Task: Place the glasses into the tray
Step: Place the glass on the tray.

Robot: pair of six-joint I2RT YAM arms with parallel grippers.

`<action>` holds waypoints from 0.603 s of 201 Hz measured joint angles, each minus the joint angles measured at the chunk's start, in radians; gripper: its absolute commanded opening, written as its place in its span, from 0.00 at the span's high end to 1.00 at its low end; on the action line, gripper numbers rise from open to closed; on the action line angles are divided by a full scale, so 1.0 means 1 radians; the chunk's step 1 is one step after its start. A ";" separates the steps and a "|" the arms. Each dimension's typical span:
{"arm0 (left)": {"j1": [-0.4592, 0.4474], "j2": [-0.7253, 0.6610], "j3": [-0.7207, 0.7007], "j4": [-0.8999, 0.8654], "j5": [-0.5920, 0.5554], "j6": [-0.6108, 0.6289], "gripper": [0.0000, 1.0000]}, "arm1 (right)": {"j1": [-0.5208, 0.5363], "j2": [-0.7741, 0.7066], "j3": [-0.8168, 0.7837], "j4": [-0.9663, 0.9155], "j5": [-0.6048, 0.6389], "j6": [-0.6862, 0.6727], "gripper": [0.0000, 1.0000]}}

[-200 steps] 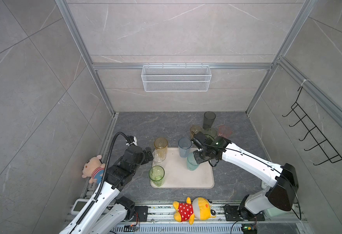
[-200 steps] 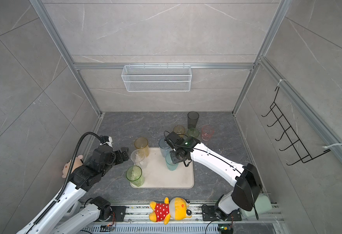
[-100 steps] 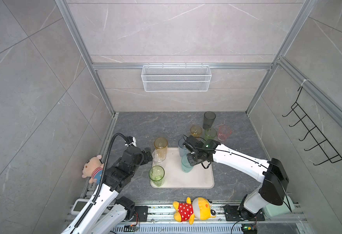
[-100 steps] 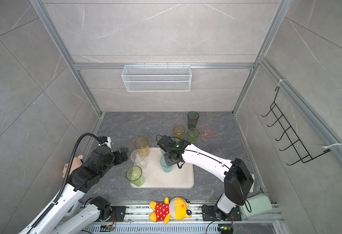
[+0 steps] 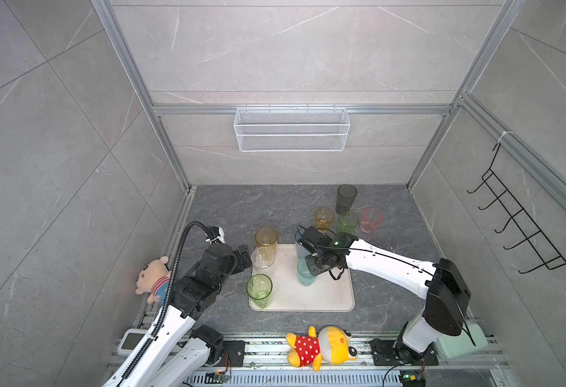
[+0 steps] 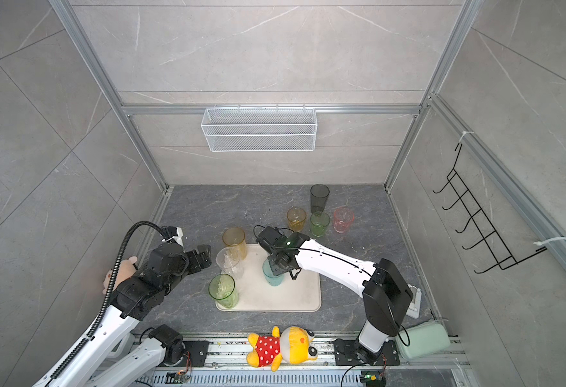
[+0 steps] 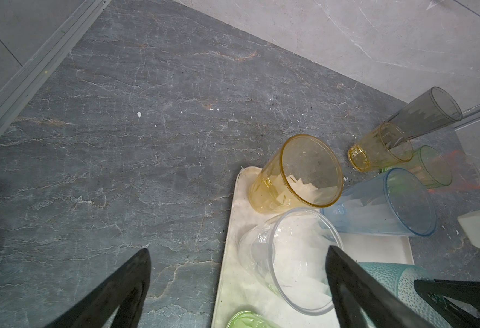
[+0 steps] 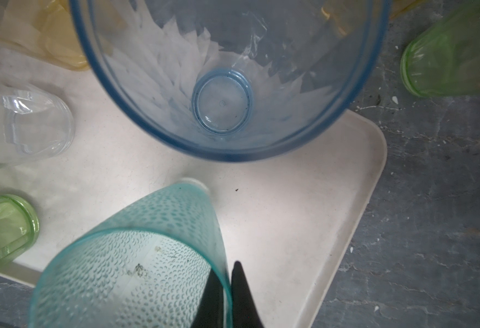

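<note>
The cream tray (image 5: 328, 295) (image 6: 300, 296) lies on the dark floor. My right gripper (image 8: 227, 284) (image 5: 312, 268) is shut on the rim of a teal glass (image 8: 136, 255) (image 5: 305, 278), upright over the tray's middle; whether its base touches, I cannot tell. A pale blue glass (image 8: 221, 102), an amber one (image 5: 266, 243), a clear one (image 5: 262, 264) and a green one (image 5: 259, 289) stand on the tray. Behind it stand smoke-grey (image 5: 346, 198), yellow (image 5: 324, 217), green (image 5: 348, 222) and pink (image 5: 371, 219) glasses. My left gripper (image 7: 237, 251) (image 5: 246, 258) hangs open beside the clear glass.
A white wire basket (image 5: 291, 130) hangs on the back wall and a black hook rack (image 5: 522, 231) on the right wall. Two plush toys (image 5: 321, 346) (image 5: 152, 279) lie at the front and left. A mint-green box (image 5: 459, 341) sits by the right arm's base.
My right gripper has carried the teal glass leftward and a little nearer, from the tray's right part to its middle. The left arm has hardly moved.
</note>
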 measured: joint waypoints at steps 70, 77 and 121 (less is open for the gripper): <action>0.000 0.000 -0.001 -0.003 0.000 0.000 0.04 | 0.000 0.018 0.014 0.006 0.013 0.003 1.00; 0.000 0.000 -0.001 -0.003 0.000 0.000 0.04 | 0.000 0.018 0.016 0.008 0.014 0.004 1.00; 0.000 -0.001 -0.002 -0.003 0.000 0.000 0.04 | 0.000 0.046 0.028 0.018 0.017 0.004 1.00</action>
